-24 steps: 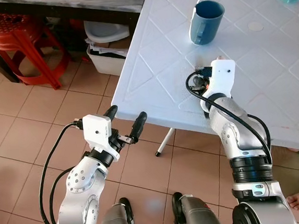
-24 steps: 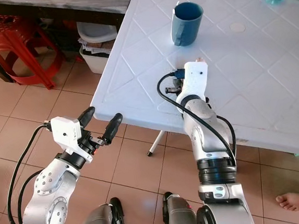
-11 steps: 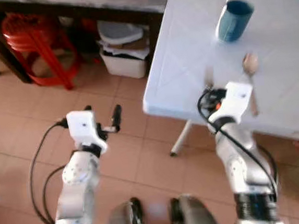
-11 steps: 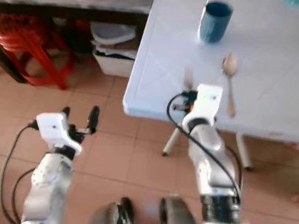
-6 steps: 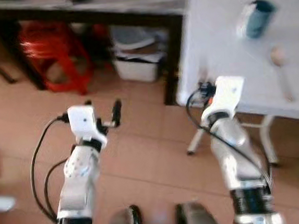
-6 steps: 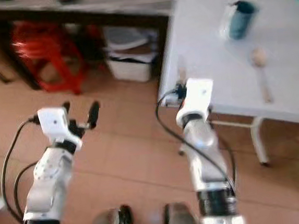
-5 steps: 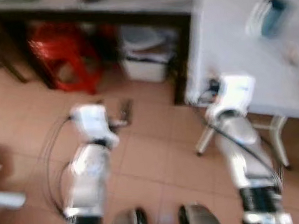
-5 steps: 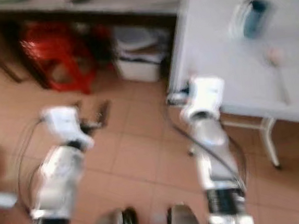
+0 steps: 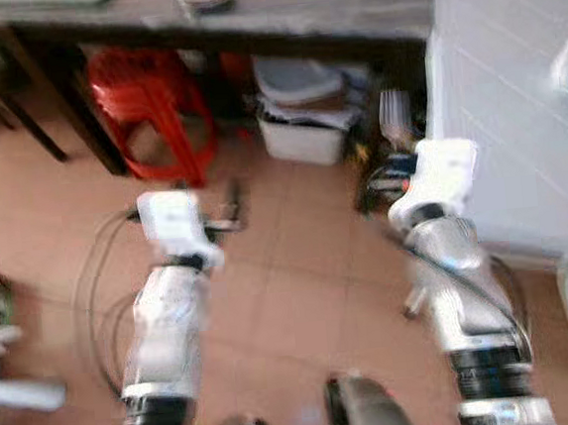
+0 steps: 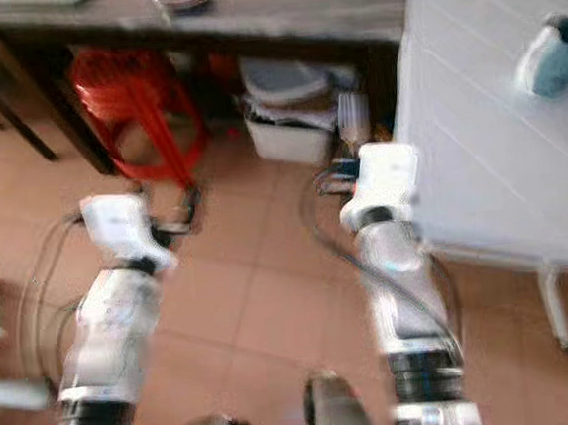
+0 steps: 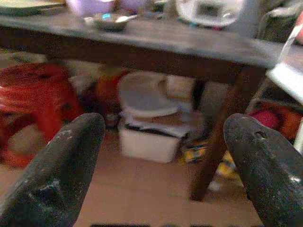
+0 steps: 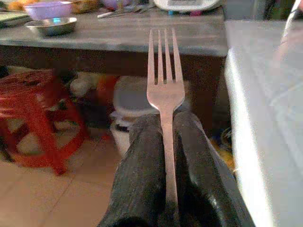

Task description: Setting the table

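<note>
Clamped between the right gripper's (image 12: 163,142) two black fingers is a fork (image 12: 164,90), handle pinched low and tines standing up ahead of the wrist. From the head views the right arm is held out over the tiled floor (image 9: 292,301), just beside the corner of the white table (image 10: 478,156), with the fork's tines a pale blur above the wrist. The left gripper (image 11: 161,156) hangs over the floor with its fingers spread wide and nothing between them.

A blue mug (image 10: 552,55) stands on the white table, well away from the fork. Straight ahead is a dark wooden table (image 12: 118,40) carrying a small metal bowl (image 12: 51,24) and a purple bowl (image 12: 47,8); beneath it sit a red stool (image 9: 149,95) and a white bin (image 10: 289,103).

The head pictures are smeared, so I judge the robot is on the move with the fork not yet laid down. The risk I see is the grip: the handle is held at one narrow point, and a jolt from walking could tilt it or let it slide out onto the tiles. The tines also lead the arm, so swinging too near the dark table's edge or the white table's corner could knock the fork loose.
</note>
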`<state>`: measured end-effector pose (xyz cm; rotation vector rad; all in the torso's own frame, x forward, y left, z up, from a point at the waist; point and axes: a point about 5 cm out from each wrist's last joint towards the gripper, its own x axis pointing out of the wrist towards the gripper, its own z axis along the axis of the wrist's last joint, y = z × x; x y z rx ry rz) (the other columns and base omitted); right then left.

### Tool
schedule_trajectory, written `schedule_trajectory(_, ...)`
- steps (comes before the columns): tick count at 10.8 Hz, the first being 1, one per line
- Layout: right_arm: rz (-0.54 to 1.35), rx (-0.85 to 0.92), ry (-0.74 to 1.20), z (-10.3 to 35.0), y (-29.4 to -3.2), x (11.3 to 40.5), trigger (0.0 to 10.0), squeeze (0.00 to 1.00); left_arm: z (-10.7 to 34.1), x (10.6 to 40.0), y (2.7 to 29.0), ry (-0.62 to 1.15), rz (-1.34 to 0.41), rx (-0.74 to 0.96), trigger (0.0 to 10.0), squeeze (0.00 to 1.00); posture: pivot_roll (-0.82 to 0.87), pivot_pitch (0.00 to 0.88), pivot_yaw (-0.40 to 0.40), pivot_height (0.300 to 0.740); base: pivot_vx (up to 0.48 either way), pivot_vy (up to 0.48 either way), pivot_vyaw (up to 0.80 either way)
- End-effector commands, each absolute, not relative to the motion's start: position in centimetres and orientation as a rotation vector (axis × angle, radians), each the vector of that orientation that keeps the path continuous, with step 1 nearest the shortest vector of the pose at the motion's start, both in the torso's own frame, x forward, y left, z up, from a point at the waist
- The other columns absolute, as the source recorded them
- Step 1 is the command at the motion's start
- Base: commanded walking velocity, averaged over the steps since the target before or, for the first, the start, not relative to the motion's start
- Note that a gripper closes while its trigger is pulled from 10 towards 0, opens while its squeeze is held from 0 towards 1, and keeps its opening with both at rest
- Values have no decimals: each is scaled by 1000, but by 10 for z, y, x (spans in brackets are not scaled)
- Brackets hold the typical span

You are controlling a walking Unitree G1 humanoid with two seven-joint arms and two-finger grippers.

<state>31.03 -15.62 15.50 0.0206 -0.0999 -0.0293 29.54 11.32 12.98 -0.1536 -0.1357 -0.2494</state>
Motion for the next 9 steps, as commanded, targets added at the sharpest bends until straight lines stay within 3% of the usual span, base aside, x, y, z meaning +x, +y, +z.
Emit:
schedule_trajectory(1, -1, 25, -126, 159, -148, 310, 10000, 0, 130, 295, 122, -145, -231, -121, 10000, 0, -90, 159, 33, 740, 416, 0, 0)
schedule_trajectory(9, -1, 12, -139, 159, -148, 307, 10000, 0, 131, 295, 118, -160, -254, -121, 10000, 0, -97, 163, 43, 740, 419, 30, 0)
